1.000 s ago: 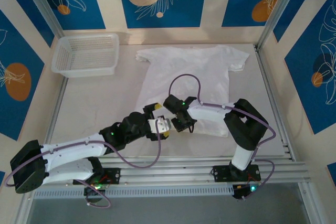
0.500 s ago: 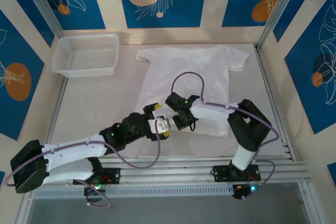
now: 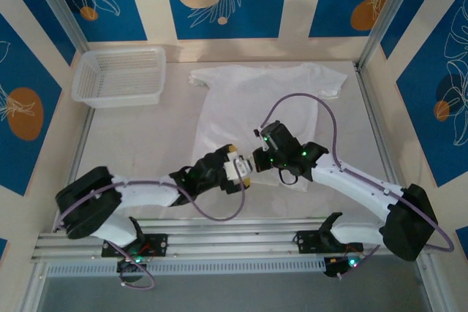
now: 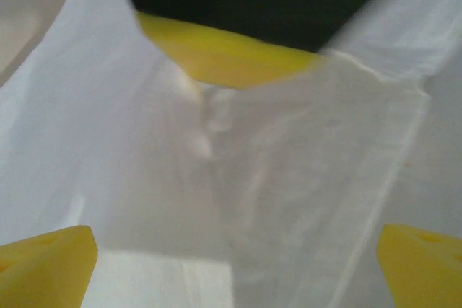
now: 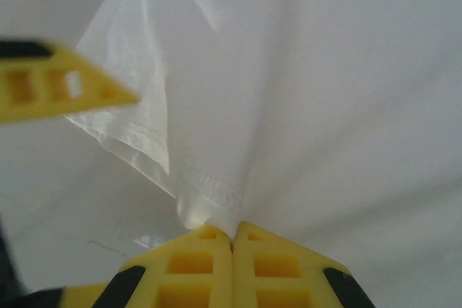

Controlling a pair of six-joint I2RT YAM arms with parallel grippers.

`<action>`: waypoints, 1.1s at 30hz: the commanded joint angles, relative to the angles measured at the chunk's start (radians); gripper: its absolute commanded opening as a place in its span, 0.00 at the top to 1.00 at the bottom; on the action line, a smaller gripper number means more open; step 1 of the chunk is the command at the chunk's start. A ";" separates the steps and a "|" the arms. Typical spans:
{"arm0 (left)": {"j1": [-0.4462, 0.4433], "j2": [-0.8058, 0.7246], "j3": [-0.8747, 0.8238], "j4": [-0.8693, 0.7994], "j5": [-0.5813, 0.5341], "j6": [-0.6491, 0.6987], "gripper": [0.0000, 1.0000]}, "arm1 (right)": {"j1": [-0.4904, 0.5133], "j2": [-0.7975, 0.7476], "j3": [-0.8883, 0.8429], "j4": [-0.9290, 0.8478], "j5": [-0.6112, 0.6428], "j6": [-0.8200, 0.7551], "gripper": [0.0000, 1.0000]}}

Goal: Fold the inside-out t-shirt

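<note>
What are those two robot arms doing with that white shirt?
They are working on folding the white t-shirt lying on the table. The right claw is shut on the shirt's near hem. The left claw is wide open right beside it, facing the cloth, not gripping yet.

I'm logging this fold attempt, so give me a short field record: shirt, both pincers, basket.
t-shirt: white, spread on the table, hem toward the arms
right pincer: shut on the t-shirt hem, fabric bunched at its tips
left pincer: open, at the hem beside the right one
basket: white mesh, far left corner, apart from the t-shirt
</note>
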 commanded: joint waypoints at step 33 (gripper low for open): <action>0.208 -0.147 0.390 -0.479 0.062 -0.480 1.00 | 0.370 0.161 -0.289 0.991 0.566 -0.325 1.00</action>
